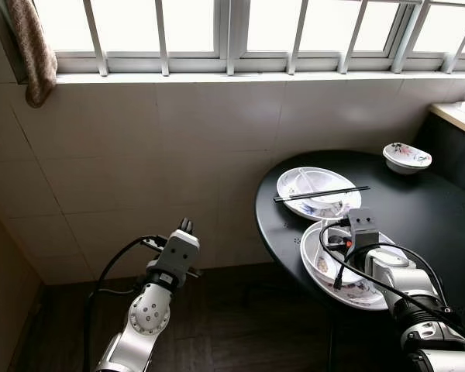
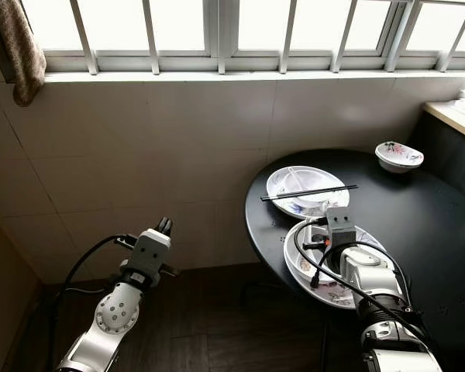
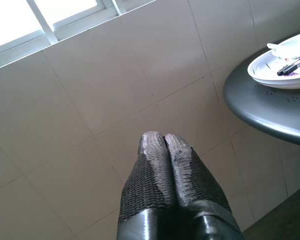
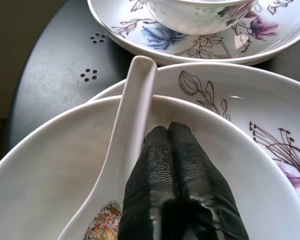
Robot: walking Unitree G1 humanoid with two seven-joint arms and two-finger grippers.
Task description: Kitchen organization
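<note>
Right end effector (image 4: pixel 167 131) pressed together inside bowl (image 4: pixel 50 165) on bench (image 1: pixel 418 209), beside spoon (image 4: pixel 127 130). Left end effector (image 3: pixel 164 141) pressed together, off bench, facing wall (image 1: pixel 178 155).

The robot's two silver arms are built of rounded metal housings; the left arm (image 1: pixel 149 310) shows a round joint cap ringed with small screws. Black cables loop loosely along both forearms. A boxy grey wrist block tops the right arm (image 1: pixel 387 271). Each gripper's black fingers (image 3: pixel 165 175) wear a fine mesh-textured covering, glossy toward the base.
</note>
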